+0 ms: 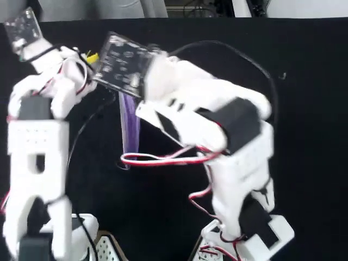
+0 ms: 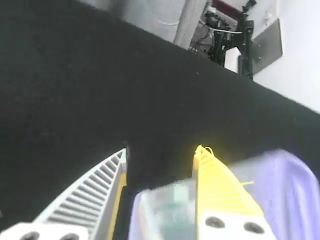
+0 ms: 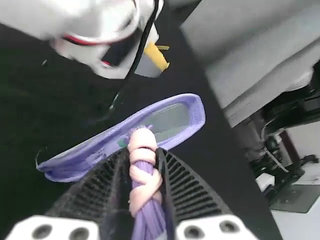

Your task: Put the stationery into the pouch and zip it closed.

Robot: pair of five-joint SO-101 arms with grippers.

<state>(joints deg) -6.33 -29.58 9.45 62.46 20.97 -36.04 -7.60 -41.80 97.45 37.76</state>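
the purple pouch (image 3: pixel 172 120) with a see-through window is in the air above the black table (image 2: pixel 75 75), between the two arms. the right gripper (image 3: pixel 144 150) is shut tight on a purple thing (image 3: pixel 145 180) with a pink twisted tip, and that tip is right at the long edge of the pouch, by the window. the left gripper (image 2: pixel 162 150) is at the far end of the pouch, and part of the pouch sits inside it. i cannot tell if it is holding the pouch or not.
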